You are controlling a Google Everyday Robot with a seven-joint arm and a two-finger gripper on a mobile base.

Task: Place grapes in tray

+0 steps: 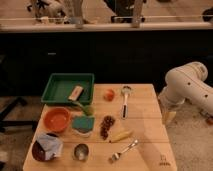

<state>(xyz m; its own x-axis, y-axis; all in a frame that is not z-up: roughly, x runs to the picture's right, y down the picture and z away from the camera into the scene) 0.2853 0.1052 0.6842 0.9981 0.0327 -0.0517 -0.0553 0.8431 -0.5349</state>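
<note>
The grapes [106, 126], a dark reddish-purple cluster, lie on the wooden table [145, 150] near its middle, right of a small teal container [83, 123]. The green tray [67, 88] sits at the table's back left with a pale flat object [76, 92] inside. My gripper [168, 116] hangs off the table's right edge, below the white arm [187, 85], well right of the grapes and holding nothing that I can see.
An orange bowl [56, 119], a dark bowl with a crumpled bag [46, 147], a metal cup [81, 151], a fork [124, 150], a yellow corn-like piece [121, 136], a ladle [125, 100] and a round orange fruit [109, 94] lie on the table. A dark counter stands behind.
</note>
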